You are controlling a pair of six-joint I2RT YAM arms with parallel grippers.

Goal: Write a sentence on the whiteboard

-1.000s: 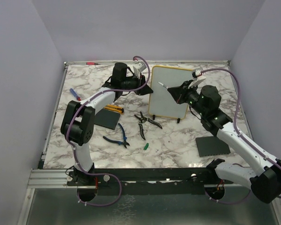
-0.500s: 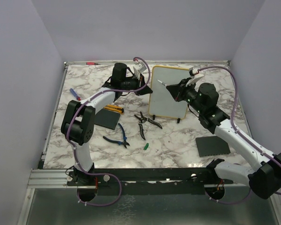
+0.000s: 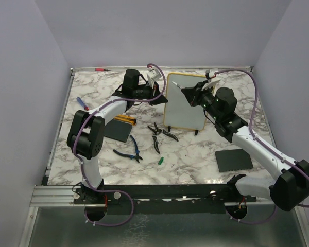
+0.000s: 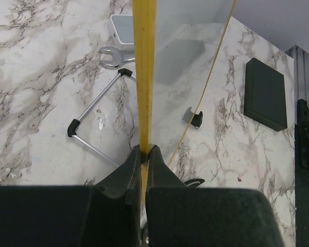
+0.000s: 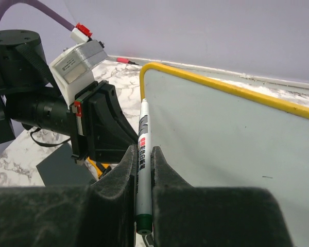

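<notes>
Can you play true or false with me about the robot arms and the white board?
1. The left gripper has its jaws shut on the rim of the whiteboard. True.
2. The right gripper holds nothing. False: its jaws clamp a marker.
3. The whiteboard lies flat. False: it stands upright.
4. No words show on its face yet. True.
5. The pliers have red handles. False: they are blue.

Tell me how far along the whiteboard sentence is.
Set up: the left gripper is clamped on the yellow edge of the whiteboard, and the right gripper holds a marker. In hand: the marker's tip sits near the board's top corner; contact is unclear. Left: the whole sentence, since the board's face looks blank.
</notes>
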